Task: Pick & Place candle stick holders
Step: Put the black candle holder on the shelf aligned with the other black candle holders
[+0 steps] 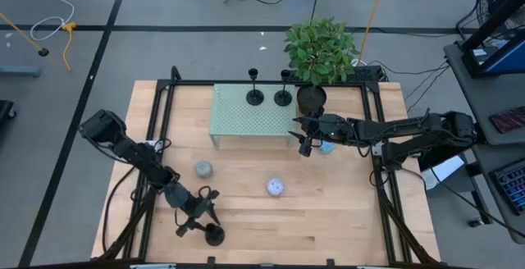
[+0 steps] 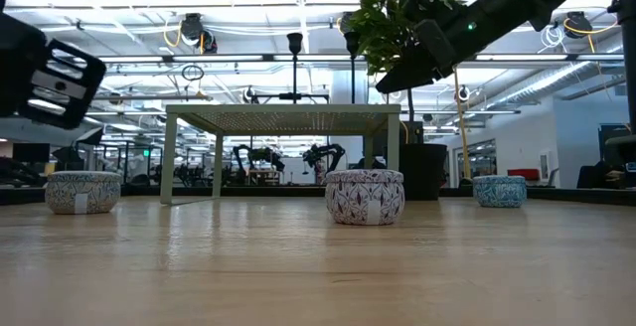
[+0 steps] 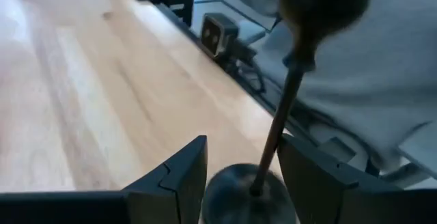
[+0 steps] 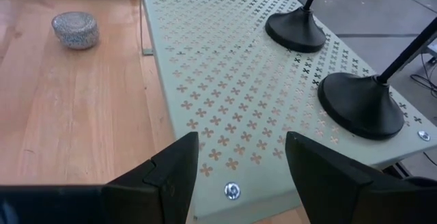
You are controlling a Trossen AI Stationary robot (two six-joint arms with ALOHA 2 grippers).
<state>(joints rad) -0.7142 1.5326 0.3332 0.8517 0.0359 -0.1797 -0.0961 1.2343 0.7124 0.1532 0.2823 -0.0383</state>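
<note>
Three matte-black candle stick holders show. Two stand upright by their disc bases on the pale green perforated shelf (image 1: 246, 117), one (image 1: 255, 97) left of the other (image 1: 283, 97); both also show in the right wrist view (image 4: 295, 29) (image 4: 362, 104). The third (image 1: 214, 235) stands on the table near the front edge. My left gripper (image 1: 199, 218) is open, and its fingers stand on either side of this holder's stem. My right gripper (image 1: 304, 140) is open and empty over the shelf's right end (image 4: 242, 142). My left gripper has its open fingers above the holder's disc base (image 3: 232, 200), one on each side, and the stem (image 3: 276, 132) rises between them. I cannot tell whether a finger touches the stem.
A leafy plant in a black pot (image 1: 312, 98) stands at the shelf's far right corner. Three small round tins sit on the table: grey (image 1: 203, 169), white-purple (image 1: 276, 188), and blue (image 1: 326, 147) under my right arm. Black frame rails (image 1: 156, 138) edge the table.
</note>
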